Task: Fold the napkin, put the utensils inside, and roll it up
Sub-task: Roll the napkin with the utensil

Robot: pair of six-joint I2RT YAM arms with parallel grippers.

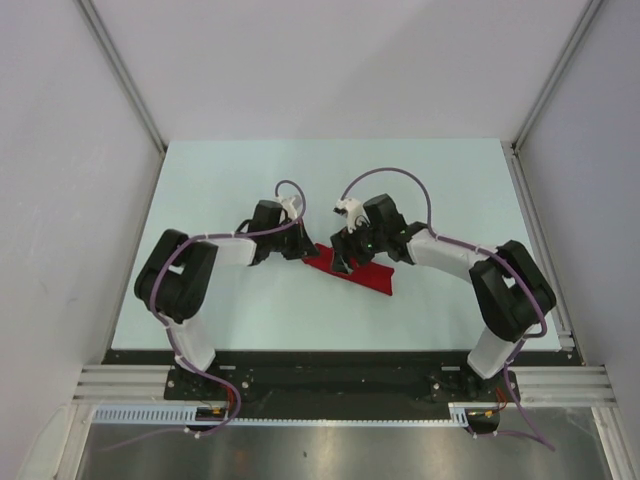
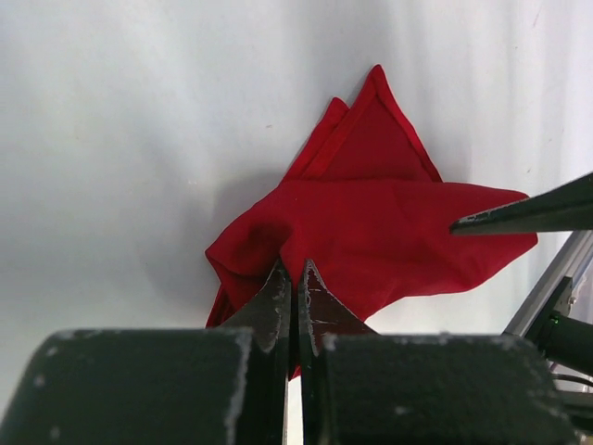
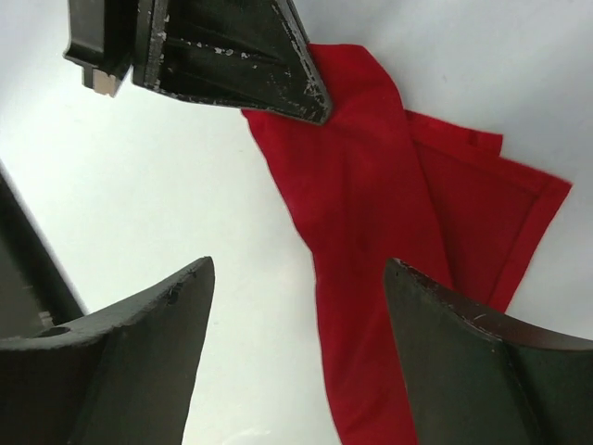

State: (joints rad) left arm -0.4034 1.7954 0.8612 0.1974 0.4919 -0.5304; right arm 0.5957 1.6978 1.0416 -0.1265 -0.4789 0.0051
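The red napkin (image 1: pixel 371 277) lies crumpled and partly folded on the table, between the two arms. My left gripper (image 2: pixel 295 269) is shut on a bunched fold at the napkin's (image 2: pixel 380 209) left end, with red cloth showing between the tips. My right gripper (image 3: pixel 298 267) stands open just above the cloth (image 3: pixel 371 222), one finger over bare table and the other over the red. From above, the left gripper (image 1: pixel 308 250) and the right gripper (image 1: pixel 342 262) are close together at the napkin's left end. The utensils are out of view.
The pale table (image 1: pixel 230 180) has a raised frame rail on the right side (image 1: pixel 540 230). Grey walls enclose the back and sides. The arm bases sit on the black strip (image 1: pixel 330 375) at the near edge.
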